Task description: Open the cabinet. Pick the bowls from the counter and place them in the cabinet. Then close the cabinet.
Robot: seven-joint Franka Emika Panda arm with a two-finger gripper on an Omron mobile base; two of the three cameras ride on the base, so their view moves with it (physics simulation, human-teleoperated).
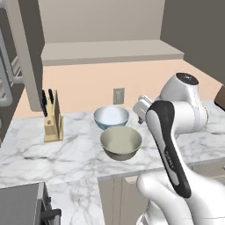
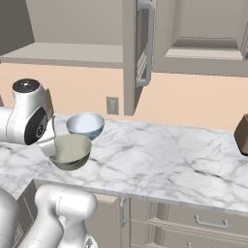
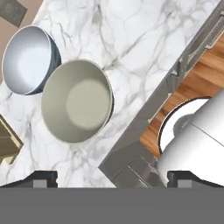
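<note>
The cabinet (image 1: 110,50) stands open above the counter (image 1: 26,154), its beige shelf bare; one door (image 2: 131,58) juts out edge-on with its bar handle (image 2: 147,43). Two bowls sit side by side on the marble. The pale blue-white bowl (image 1: 111,116) (image 2: 85,125) (image 3: 27,59) is nearer the wall. The olive-beige bowl (image 1: 121,142) (image 2: 70,150) (image 3: 77,100) is in front of it. My gripper (image 3: 114,179) hangs open over the counter's front edge, looking down at a slant, with nothing between its wide-set tips. The olive bowl lies just ahead of it.
A wooden knife block (image 1: 52,121) stands left of the bowls. A wall outlet (image 1: 118,95) is behind them. A dark appliance (image 2: 242,133) sits at the counter's far right, and a stove top (image 1: 22,202) at the lower left. Drawers (image 2: 208,223) run below the counter.
</note>
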